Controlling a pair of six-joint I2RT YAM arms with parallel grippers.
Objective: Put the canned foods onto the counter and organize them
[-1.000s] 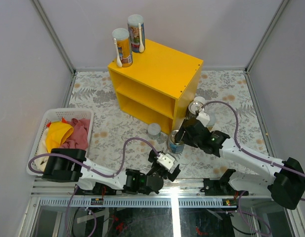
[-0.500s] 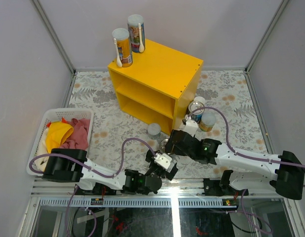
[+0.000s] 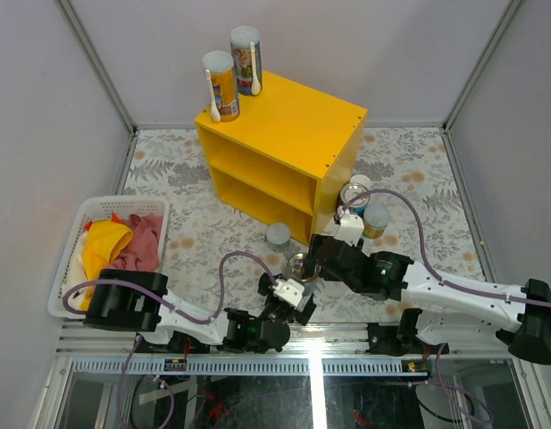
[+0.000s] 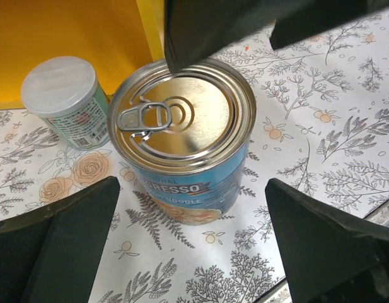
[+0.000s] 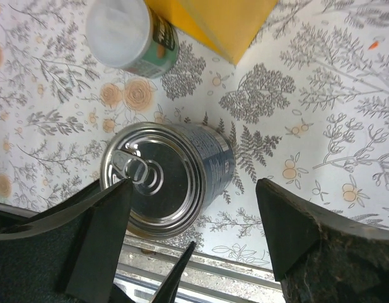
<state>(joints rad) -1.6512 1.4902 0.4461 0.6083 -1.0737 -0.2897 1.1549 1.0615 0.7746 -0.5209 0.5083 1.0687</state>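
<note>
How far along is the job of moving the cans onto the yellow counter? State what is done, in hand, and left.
Done: two tall tubes stand on top of the counter. In hand: nothing is gripped; the pull-tab can stands on the table below the fingers of the open right gripper, with the open left gripper facing it. Left: that can, the pale-lidded can and three cans by the counter's right side.

Cans on and around the shelf unit

A front tube [image 3: 221,85] and a rear tube [image 3: 246,60] stand on the shelf unit's [image 3: 284,116] back-left corner. On the bench [image 3: 418,170] before it sits the pull-tab can [image 4: 181,142], with a small can [image 4: 65,101] behind-left. Three more cans [image 3: 355,195] stand at the unit's right.
</note>
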